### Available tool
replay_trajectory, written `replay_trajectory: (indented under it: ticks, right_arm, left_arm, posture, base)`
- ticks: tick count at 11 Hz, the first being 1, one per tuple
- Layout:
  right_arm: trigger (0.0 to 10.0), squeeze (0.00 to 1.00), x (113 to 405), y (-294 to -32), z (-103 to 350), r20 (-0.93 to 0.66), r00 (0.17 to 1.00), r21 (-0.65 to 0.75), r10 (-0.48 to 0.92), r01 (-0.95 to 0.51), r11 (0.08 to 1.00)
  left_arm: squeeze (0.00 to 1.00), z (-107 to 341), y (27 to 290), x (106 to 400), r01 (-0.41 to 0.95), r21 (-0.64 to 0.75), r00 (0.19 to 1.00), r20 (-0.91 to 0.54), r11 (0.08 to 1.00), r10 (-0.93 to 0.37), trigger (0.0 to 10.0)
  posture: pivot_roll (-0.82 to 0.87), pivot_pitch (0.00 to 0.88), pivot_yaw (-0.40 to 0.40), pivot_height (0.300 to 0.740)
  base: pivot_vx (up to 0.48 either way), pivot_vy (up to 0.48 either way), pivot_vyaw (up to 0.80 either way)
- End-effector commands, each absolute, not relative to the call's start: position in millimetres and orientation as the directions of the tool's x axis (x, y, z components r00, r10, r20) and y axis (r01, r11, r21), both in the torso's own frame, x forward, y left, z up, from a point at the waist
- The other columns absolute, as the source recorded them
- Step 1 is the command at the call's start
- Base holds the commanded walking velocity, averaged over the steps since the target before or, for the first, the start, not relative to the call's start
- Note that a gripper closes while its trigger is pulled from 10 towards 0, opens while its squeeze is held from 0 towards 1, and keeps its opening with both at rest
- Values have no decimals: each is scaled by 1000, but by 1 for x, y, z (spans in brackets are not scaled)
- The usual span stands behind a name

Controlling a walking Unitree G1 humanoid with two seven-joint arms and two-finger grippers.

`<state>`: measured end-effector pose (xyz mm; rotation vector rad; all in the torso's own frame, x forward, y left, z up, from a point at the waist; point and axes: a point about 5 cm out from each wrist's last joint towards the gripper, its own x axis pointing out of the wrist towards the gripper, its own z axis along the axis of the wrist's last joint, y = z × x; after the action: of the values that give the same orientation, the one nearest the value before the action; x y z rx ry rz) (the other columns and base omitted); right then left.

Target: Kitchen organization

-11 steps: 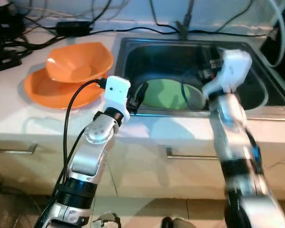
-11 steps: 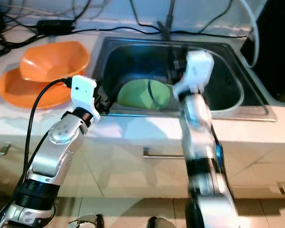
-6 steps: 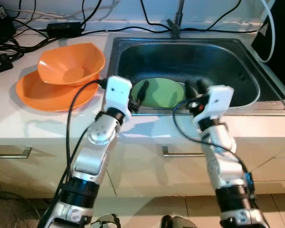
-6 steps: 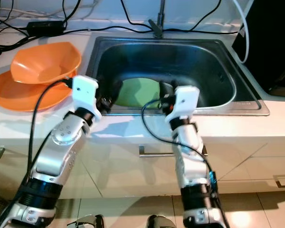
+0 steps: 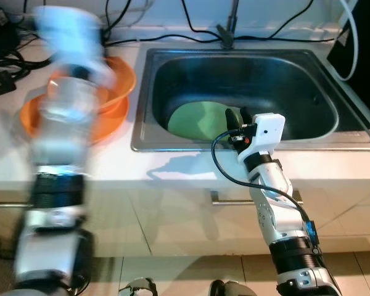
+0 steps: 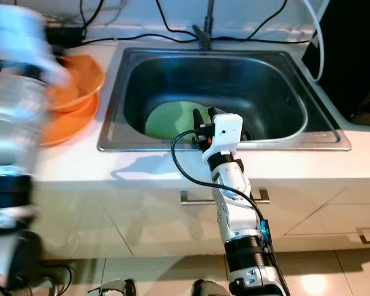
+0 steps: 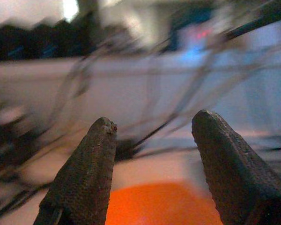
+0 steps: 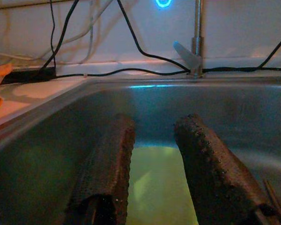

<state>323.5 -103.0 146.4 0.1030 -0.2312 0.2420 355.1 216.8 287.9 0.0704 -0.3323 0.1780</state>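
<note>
The left gripper (image 7: 152, 140) has swung (blurred, fingers parted, empty) from the sink (image 5: 308, 58) front edge to above the orange bowl (image 5: 120, 77) at the worktop's left end, while the right gripper (image 8: 152, 140), fingers narrowly parted, points at the green plate (image 5: 194, 120).

The left arm (image 5: 65, 123) smears into a blur at the frame's left, covering part of the orange bowl (image 5: 120, 77). The green plate (image 5: 197, 120) sits partly behind the right gripper (image 5: 236, 115).
</note>
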Motion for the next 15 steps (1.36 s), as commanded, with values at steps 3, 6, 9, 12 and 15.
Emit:
replay_trajectory:
  ticks: [3,6,9,12,15]
  right_arm:
    - [10000,0,323,-96,136,198,947,86,255,-276,957]
    - [10000,0,324,-93,135,195,942,93,272,-294,951]
    - [10000,0,324,-93,133,191,943,96,271,-293,951]
    - [10000,0,324,-95,133,192,946,96,262,-284,954]
    - [10000,0,324,-95,133,191,945,96,265,-287,953]
  left_arm:
    - [1000,271,248,342,-335,-29,919,208,942,334,10000]
    - [0,249,245,330,-379,-173,921,28,909,389,10000]
    - [0,236,237,323,-376,-331,926,-114,865,359,10000]
    - [0,238,224,324,-365,-392,931,-143,845,336,10000]
    - [0,233,216,331,-360,-466,933,-201,809,299,10000]
  posture:
    - [115,58,22,740]
    - [135,51,15,740]
    - [139,65,16,740]
    - [128,78,16,740]
    - [123,83,15,740]
  base:
    - [0,0,0]
    - [0,0,0]
    - [0,0,0]
    - [0,0,0]
    - [0,0,0]
